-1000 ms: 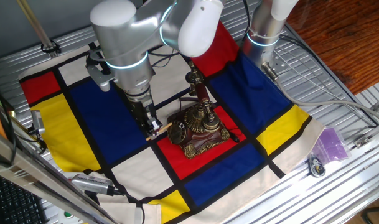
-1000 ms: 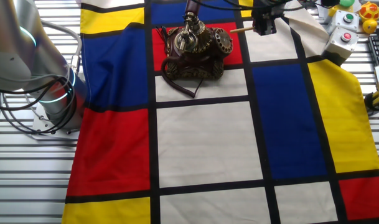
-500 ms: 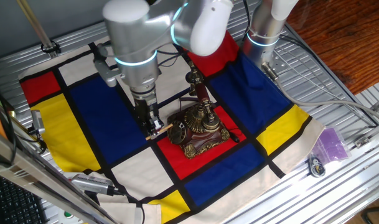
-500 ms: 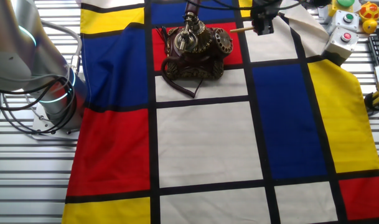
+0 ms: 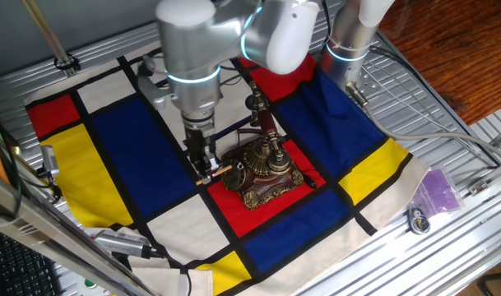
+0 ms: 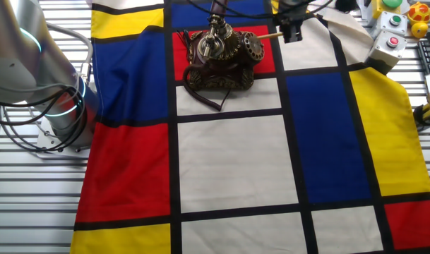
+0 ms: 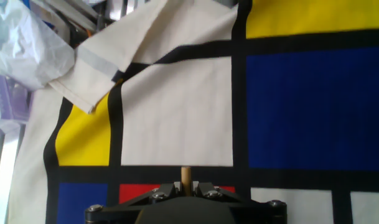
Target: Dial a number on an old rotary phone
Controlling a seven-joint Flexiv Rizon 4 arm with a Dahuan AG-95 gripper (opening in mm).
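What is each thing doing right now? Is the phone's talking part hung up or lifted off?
Rotary phone: upright on the red square, handset on its cradle.
Gripper: jaws shut on the stick.
Wooden stick: held level, tip at the dial.
Cloth: spread flat, one corner folded.

Silver-grey arm [image 5: 192, 41], glowing cyan rings, black end effector [image 5: 202, 160]

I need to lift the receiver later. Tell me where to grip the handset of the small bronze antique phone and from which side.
Grip the handset of the bronze and reddish rotary phone at its narrow middle, coming from above: it lies across the upright cradle, ends sticking out. The gripper, shut on the thin wooden stick, is busy at the dial side.
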